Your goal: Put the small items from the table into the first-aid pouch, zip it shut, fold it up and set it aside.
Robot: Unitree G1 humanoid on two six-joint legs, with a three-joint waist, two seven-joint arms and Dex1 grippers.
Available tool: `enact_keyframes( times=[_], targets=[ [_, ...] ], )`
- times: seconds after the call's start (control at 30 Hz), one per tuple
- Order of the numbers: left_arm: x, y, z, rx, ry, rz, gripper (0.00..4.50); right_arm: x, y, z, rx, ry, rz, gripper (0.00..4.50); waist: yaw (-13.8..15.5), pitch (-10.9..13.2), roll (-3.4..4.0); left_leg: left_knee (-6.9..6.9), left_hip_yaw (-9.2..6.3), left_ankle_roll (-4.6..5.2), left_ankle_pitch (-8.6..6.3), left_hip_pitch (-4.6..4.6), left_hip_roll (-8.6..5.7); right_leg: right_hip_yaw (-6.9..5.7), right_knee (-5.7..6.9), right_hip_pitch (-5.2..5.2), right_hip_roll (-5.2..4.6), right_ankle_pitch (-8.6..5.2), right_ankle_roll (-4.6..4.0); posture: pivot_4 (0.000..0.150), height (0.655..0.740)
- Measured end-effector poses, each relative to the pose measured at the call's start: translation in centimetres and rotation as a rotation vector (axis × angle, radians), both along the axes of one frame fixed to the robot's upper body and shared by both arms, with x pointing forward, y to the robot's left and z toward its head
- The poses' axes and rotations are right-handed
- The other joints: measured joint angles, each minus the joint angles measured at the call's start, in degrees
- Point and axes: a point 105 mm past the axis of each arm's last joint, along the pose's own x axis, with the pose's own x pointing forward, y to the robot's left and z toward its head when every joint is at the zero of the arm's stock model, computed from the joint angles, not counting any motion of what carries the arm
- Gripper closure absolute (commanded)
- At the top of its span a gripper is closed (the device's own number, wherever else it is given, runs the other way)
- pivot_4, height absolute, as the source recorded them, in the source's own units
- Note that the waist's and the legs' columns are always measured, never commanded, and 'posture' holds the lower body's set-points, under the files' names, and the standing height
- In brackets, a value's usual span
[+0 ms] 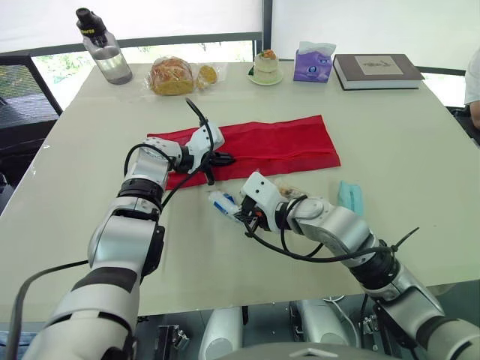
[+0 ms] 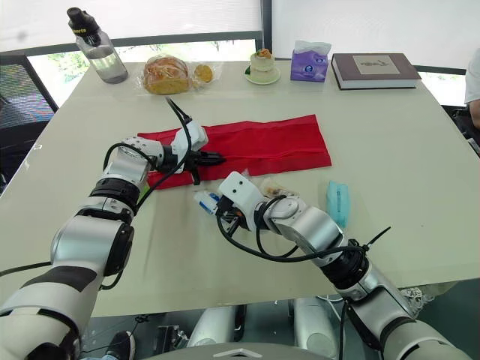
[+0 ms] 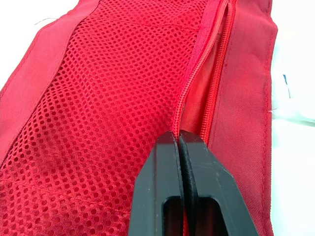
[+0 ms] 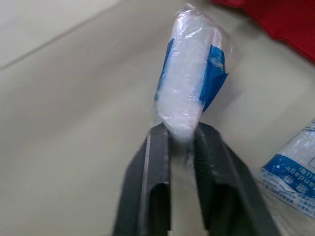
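The red first-aid pouch point(image 1: 270, 146) lies unfolded across the middle of the table. Its mesh pocket point(image 3: 98, 98) faces up and its zipper point(image 3: 197, 73) is parted. My left gripper point(image 1: 222, 159) rests on the pouch's left part, shut on the zipper edge point(image 3: 181, 140). My right gripper point(image 1: 241, 214) is just in front of the pouch, shut on a small white-and-blue packet point(image 4: 189, 83) held over the tabletop. A second printed packet point(image 4: 295, 182) lies beside it, and a teal item point(image 1: 350, 197) lies to the right.
Along the far edge stand a water bottle point(image 1: 105, 49), bagged bread point(image 1: 174, 75), a dessert on a saucer point(image 1: 265, 67), a purple tissue pack point(image 1: 313, 64) and a book point(image 1: 377, 70). A person's sleeve point(image 1: 474, 79) shows at the right edge.
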Motion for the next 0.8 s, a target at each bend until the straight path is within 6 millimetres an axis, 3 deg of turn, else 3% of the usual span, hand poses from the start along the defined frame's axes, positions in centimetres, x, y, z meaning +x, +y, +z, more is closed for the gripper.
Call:
enact_keyframes(
  times=[0.1,0.23,0.4,0.63,0.8],
  targets=[
    [0.0,0.0,0.0,0.0,-0.001,0.002,4.5,0.1,-0.1,0.3,0.018,0.021,-0.014,4.48,0.0,0.0,0.0,0.0,0.0,0.0,0.0,0.0,0.0,0.0,0.0,0.0,0.0,0.0,0.0,0.15,0.74],
    [0.0,0.0,0.0,-0.002,-0.001,0.005,4.5,1.1,-1.5,2.6,0.096,0.041,-0.084,4.48,0.0,0.0,0.0,0.0,-0.01,0.0,0.0,-0.02,0.0,-0.01,0.0,0.0,-0.01,0.0,0.0,0.15,0.74],
    [0.1,-0.2,0.1,-0.007,-0.006,-0.001,4.5,3.1,-5.2,6.9,0.134,-0.073,-0.195,4.48,0.1,0.0,0.0,-0.01,-0.04,0.0,0.0,-0.03,0.0,-0.06,-0.01,0.0,-0.02,0.0,0.0,0.15,0.74],
    [0.1,-2.2,0.4,-0.042,-0.025,-0.043,4.5,5.2,-9.6,5.9,0.026,-0.083,-0.317,4.48,0.1,0.0,0.0,-0.01,-0.01,0.0,0.0,-0.03,-0.02,-0.05,-0.01,0.0,-0.03,0.0,0.0,0.15,0.74],
    [0.3,-3.6,0.5,-0.061,-0.026,-0.06,4.5,5.6,-9.4,4.2,-0.007,-0.038,-0.297,4.48,-0.1,0.0,0.0,-0.05,-0.02,0.0,0.0,-0.04,-0.02,-0.04,-0.02,-0.01,-0.01,0.0,0.0,0.15,0.74]
  ],
)
